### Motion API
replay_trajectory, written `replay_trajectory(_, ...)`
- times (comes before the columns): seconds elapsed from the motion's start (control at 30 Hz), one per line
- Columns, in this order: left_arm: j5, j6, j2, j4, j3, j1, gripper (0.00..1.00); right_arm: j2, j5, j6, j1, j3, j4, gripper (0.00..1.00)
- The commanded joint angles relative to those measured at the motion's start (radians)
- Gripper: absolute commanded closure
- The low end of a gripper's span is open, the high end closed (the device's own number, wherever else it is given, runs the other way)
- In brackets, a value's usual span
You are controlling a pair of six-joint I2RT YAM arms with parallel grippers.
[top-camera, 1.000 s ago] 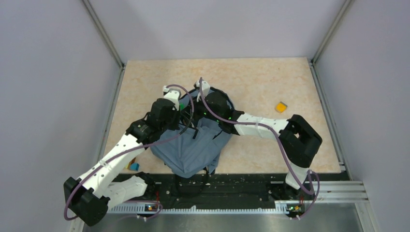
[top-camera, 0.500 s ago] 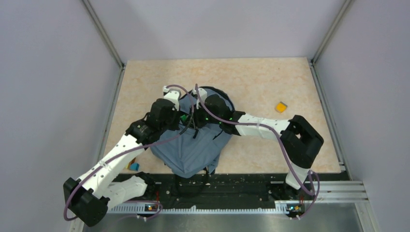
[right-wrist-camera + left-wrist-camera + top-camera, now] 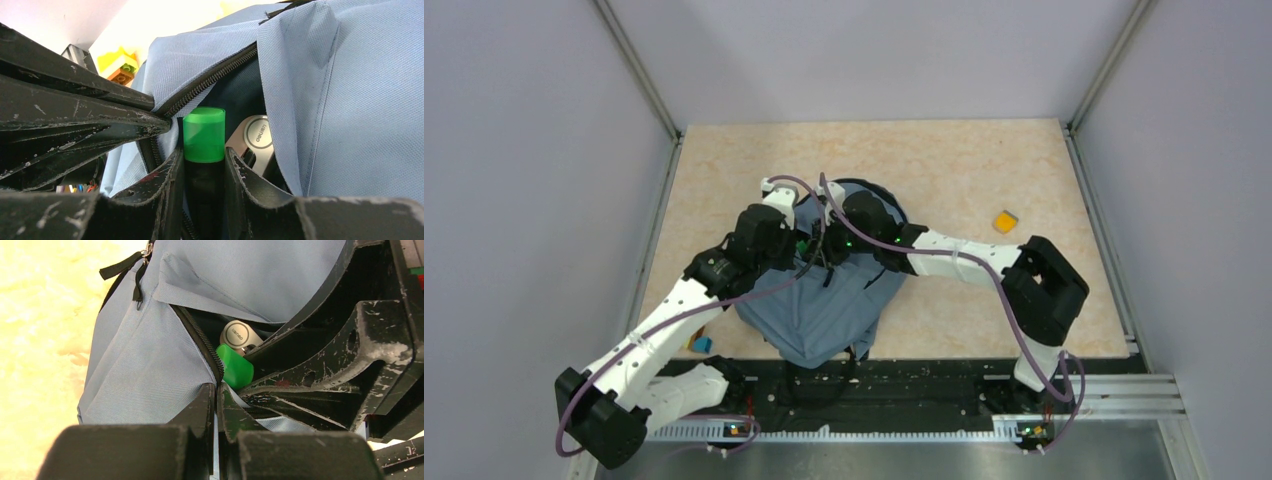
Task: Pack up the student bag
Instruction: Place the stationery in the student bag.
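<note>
The student bag (image 3: 824,312) lies crumpled in the middle of the table, towards the near edge, with both arms reaching in over its far end. Packing looks partly done. The zipper (image 3: 197,337) of one pocket is open, and a silvery round-ended item (image 3: 241,335) already sits inside the dark opening. The left gripper (image 3: 216,390) has its jaws closed tight on the pocket's fabric edge, right at the zipper line, and appears to be holding the mouth open. The right gripper (image 3: 204,155) has its jaws narrowed around the black body of a green-capped marker (image 3: 203,134). The cap pokes into the opening just beside the silvery item, but the marker is gripped and not yet let go. So this item seems to be at the point of insertion rather than stowed. An orange block (image 3: 1005,221) lies on the table well apart to the right, and a few small coloured pieces (image 3: 698,344) lie near the left arm. If those belong in the bag, they are left to pack, and the zipper is left to close.
</note>
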Motion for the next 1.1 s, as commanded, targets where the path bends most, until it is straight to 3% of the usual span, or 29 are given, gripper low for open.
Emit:
replay_trajectory(0.0,-0.044,0.018,-0.034,0.070,0.005,0.009,1.00,0.010,-0.018,-0.016,0.016,0.047,-0.052,0.73)
replay_trajectory(0.3,-0.043,0.018,-0.037,0.070,0.005,0.009,1.00,-0.021,0.012,-0.040,0.016,0.050,-0.057,0.50)
replay_trajectory(0.67,-0.048,0.017,-0.040,0.070,0.005,0.009,1.00,-0.167,0.035,-0.053,0.016,-0.063,0.032,0.46)
replay_trajectory(0.8,-0.058,0.016,-0.044,0.071,0.003,0.010,1.00,-0.328,0.132,-0.061,0.015,-0.172,0.041,0.41)
replay_trajectory(0.93,-0.055,0.016,-0.039,0.073,0.004,0.010,1.00,-0.497,0.347,-0.100,0.010,-0.261,-0.048,0.34)
replay_trajectory(1.07,-0.049,0.016,-0.037,0.073,0.004,0.009,1.00,-0.584,0.426,-0.091,-0.116,-0.320,-0.172,0.31)
